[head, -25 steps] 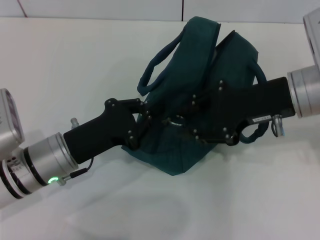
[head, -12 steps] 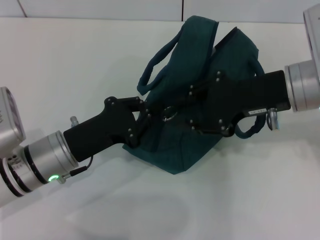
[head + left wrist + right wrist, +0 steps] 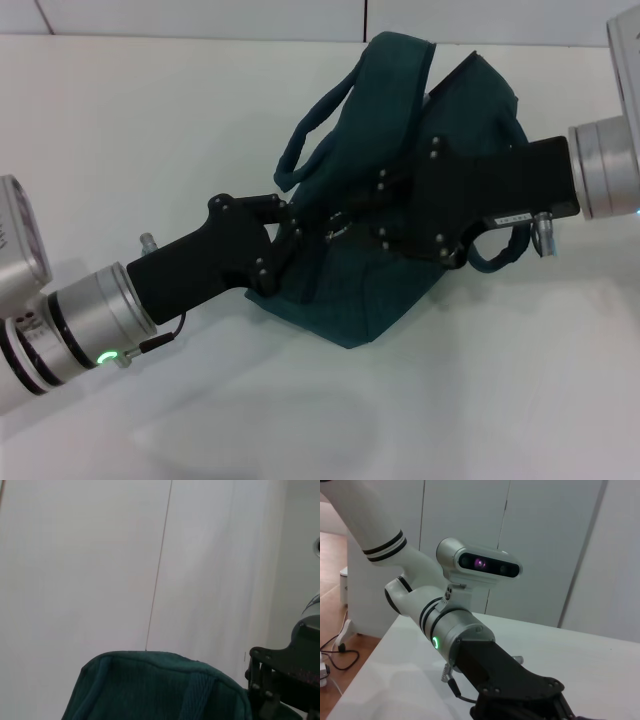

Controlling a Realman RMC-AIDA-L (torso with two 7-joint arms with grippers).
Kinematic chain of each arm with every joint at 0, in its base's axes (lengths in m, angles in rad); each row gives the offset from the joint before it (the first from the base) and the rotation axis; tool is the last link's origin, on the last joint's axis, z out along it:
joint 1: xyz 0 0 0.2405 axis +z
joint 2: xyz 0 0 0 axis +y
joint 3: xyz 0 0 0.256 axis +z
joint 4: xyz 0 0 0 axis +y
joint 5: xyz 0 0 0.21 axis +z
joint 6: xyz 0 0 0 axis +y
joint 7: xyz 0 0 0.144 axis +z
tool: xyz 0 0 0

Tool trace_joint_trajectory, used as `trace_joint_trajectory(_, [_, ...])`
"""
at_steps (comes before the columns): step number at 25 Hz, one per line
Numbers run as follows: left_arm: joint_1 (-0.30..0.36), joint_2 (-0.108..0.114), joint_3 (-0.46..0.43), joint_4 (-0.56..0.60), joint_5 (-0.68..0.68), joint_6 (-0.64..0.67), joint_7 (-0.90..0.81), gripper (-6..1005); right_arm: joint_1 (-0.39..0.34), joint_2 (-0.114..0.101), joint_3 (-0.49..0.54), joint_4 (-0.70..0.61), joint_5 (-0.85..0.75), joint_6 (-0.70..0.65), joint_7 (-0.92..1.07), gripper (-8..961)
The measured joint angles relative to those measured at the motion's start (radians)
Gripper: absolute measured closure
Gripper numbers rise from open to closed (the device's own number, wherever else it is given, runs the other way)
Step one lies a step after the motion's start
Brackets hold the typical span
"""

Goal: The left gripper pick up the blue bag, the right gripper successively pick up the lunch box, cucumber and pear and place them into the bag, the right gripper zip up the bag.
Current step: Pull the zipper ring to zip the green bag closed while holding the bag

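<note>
The blue bag (image 3: 352,300) stands on the white table, one handle at its left, the other at its right. My left gripper (image 3: 291,236) comes in from the lower left and is shut on the bag's left edge. My right gripper (image 3: 334,222), the one with the white label, reaches in from the right across the bag's middle, its fingers still partly open and closing next to the metal zipper pull (image 3: 337,228). The left wrist view shows the bag's top edge (image 3: 160,680) and part of the right gripper (image 3: 285,675). The lunch box, cucumber and pear are out of view.
The white table (image 3: 150,120) spreads around and below the bag, with a white wall behind it. In the right wrist view I see the left arm's black gripper body (image 3: 510,690), its silver wrist with a green light (image 3: 436,642), and its wrist camera (image 3: 480,562).
My right gripper has slid left and slightly up along the bag's middle, and the zipper pull has moved with it toward the left gripper. The left gripper has stayed still.
</note>
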Motion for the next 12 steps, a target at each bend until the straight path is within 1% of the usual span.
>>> trace_joint_trajectory(4, [0.003, 0.0, 0.0, 0.0, -0.003, 0.0, 0.0, 946, -0.003, -0.002, 0.001, -0.002, 0.0, -0.002, -0.003, 722])
trace_joint_trajectory(12, [0.02, 0.0, -0.001, -0.001, -0.054, 0.003, -0.004, 946, -0.01, -0.007, 0.009, -0.005, -0.002, -0.001, -0.019, 777])
